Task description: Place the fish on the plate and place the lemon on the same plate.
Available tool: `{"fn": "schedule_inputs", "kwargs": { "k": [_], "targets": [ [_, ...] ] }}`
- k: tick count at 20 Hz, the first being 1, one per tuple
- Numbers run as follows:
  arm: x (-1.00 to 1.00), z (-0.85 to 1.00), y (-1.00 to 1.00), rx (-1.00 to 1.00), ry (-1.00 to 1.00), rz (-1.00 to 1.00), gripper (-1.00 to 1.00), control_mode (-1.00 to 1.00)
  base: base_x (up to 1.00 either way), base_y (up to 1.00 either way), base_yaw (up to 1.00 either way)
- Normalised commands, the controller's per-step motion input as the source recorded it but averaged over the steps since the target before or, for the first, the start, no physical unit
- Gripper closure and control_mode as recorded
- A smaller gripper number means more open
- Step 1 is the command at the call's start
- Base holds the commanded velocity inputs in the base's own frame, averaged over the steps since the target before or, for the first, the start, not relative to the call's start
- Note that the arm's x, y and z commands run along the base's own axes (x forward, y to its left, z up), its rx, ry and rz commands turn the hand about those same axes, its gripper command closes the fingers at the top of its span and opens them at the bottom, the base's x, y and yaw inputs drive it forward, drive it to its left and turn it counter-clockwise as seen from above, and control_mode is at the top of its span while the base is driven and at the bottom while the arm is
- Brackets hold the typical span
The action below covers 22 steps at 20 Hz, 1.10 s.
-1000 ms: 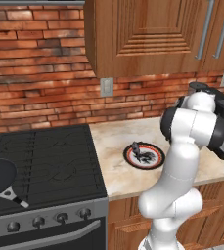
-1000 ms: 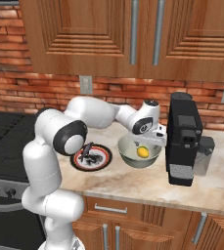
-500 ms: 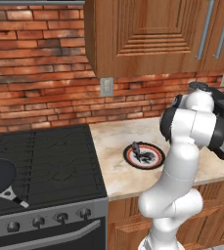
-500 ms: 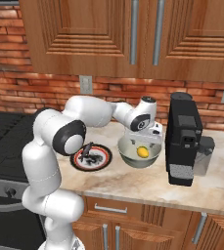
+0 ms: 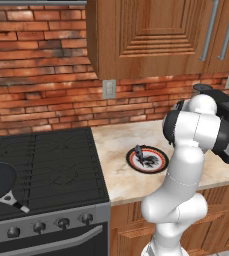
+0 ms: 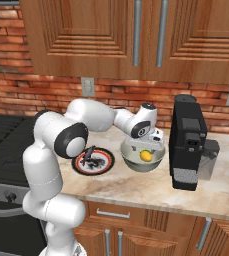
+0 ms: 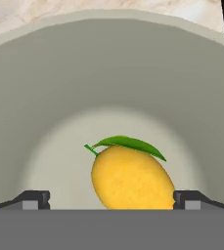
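Brick wall and wooden cabinets back a beige marble table (image 6: 136, 187). Reaching forward and angled down, the white arm sets its hand (image 6: 147, 145) over a grey bowl (image 6: 132, 161). Its dark fingertips (image 7: 35, 199) stand wide apart, flanking the small yellow oval lemon (image 7: 132, 178) just below. Beside the hand, the slim dark fish (image 6: 89, 155) lies on the red-banded round plate (image 6: 104, 165).

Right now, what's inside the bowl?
The lemon, green leaf on top, lies on the bottom of the grey bowl. The open gripper straddles it. The lemon's underside and the bowl floor beneath it are covered.
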Motion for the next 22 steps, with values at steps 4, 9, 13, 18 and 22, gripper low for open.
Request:
{"fn": "schedule_inputs", "kwargs": {
  "k": [4, 9, 13, 18, 22],
  "targets": [
    [0.0, -0.21, 0.0, 0.0, 0.0, 0.0, -1.0, -1.0, 0.0, 0.0, 0.0],
    [0.0, -0.23, 0.0, 0.0, 0.0, 0.0, -1.0, -1.0, 0.0, 0.0, 0.0],
    [0.0, -0.15, 0.0, 0.0, 0.0, 0.0, -1.0, -1.0, 0.0, 0.0, 0.0],
    [0.0, -0.15, 0.0, 0.0, 0.0, 0.0, -1.0, -1.0, 0.0, 0.0, 0.0],
    [0.0, -0.13, 0.0, 0.0, -0.05, 0.0, -1.0, -1.0, 0.0, 0.0, 0.0]
  ]
}}
